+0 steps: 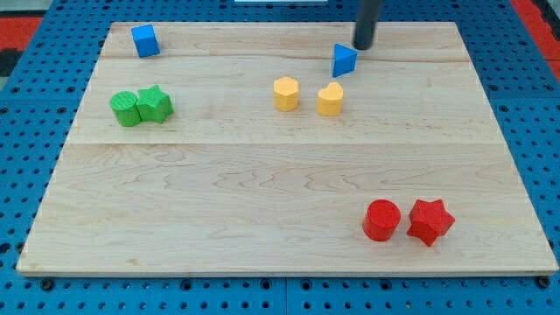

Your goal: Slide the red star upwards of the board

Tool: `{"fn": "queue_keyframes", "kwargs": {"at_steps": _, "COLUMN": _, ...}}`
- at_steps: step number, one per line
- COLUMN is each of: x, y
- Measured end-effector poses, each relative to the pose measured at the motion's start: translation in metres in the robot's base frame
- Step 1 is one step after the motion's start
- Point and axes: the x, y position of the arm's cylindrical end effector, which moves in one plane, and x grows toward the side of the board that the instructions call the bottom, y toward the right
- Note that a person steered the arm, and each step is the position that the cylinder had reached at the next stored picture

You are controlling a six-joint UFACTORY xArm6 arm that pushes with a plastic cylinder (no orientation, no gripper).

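Red star (430,220) sits near the table's (262,175) bottom right corner in the view, touching or just beside the red cylinder (381,220) on its left, while my tip (363,46) rests far off at the view's top, just above the blue triangular block (344,60). No end effector is fitted, so nothing clenches or releases. To push well, I judge the tip should travel down the view's right side, clear of the yellow blocks (286,93), settle directly below the star's centre, then drive straight toward the view's top.
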Motion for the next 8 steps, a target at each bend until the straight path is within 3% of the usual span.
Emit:
{"fn": "queue_keyframes", "kwargs": {"at_steps": 1, "x": 0.095, "y": -0.037}}
{"fn": "queue_keyframes", "kwargs": {"at_steps": 3, "x": 0.064, "y": -0.019}}
{"fn": "queue_keyframes", "kwargs": {"at_steps": 6, "x": 0.051, "y": -0.021}}
{"fn": "queue_keyframes", "kwargs": {"at_steps": 7, "x": 0.031, "y": 0.009}}
{"fn": "queue_keyframes", "kwargs": {"at_steps": 8, "x": 0.024, "y": 0.125}}
